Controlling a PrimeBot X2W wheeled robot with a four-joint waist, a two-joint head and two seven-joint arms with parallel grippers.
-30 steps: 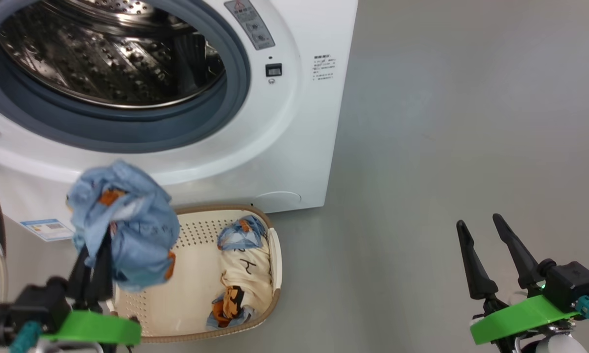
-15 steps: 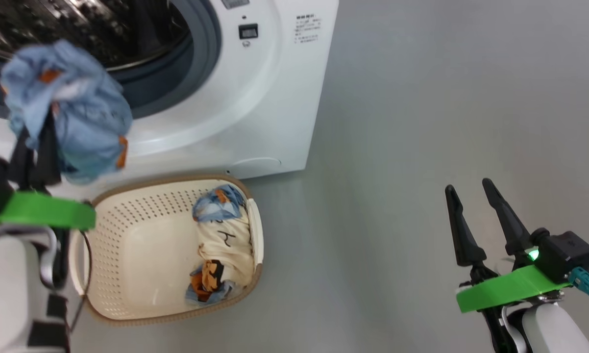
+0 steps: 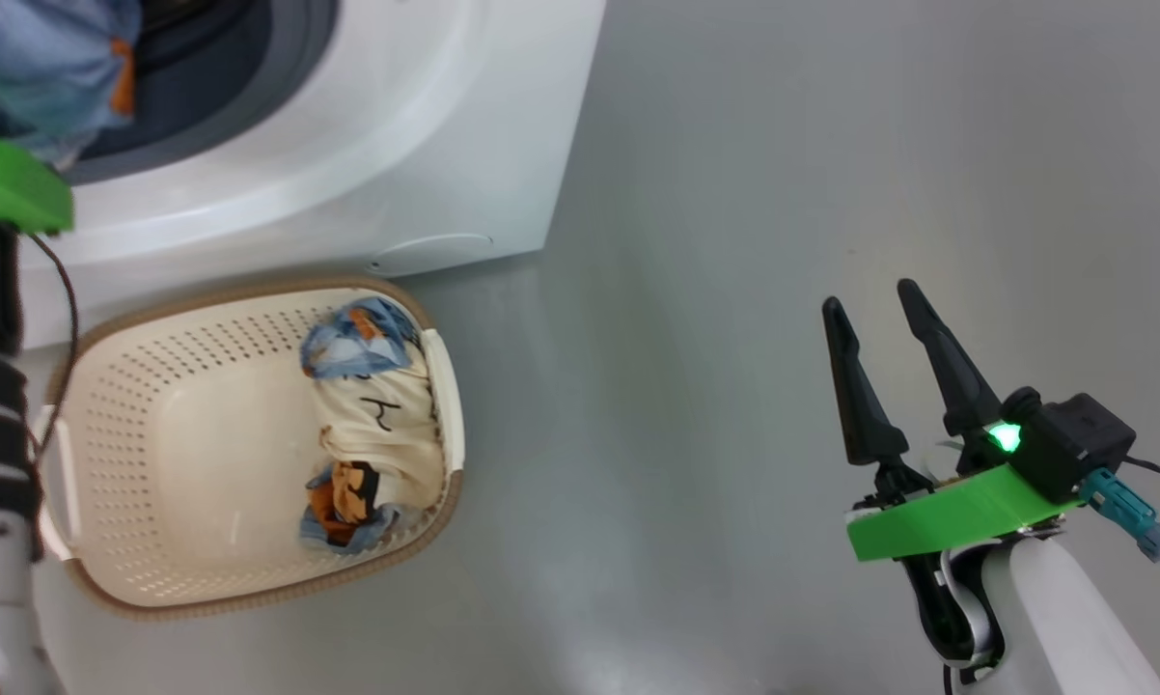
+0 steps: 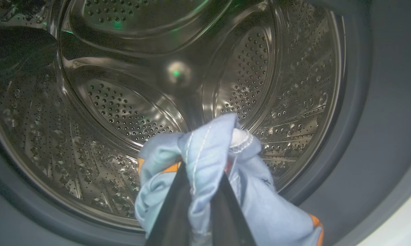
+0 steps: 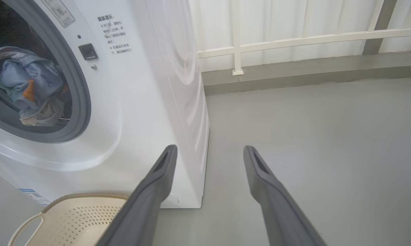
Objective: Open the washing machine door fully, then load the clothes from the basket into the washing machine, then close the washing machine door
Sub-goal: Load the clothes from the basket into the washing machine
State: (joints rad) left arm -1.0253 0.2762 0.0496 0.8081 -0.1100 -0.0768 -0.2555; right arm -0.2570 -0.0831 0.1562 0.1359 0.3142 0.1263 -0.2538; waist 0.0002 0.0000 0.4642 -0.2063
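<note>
Left wrist view shows the left claw (image 4: 201,172), low in the middle, clenched on the blue cloth (image 4: 205,147) with the drum (image 4: 123,102) straight ahead of its fingers, while the right claw (image 3: 870,295) stands spread and empty at lower right of the head view.

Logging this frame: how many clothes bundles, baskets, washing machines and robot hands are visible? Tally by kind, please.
Clothes bundles: 2, a blue bundle gripped by the left hand and a cream bundle in the basket
Baskets: 1
Washing machines: 1, the washing machine
Robot hands: 2, the left hand and the right hand
Total: 6
</note>
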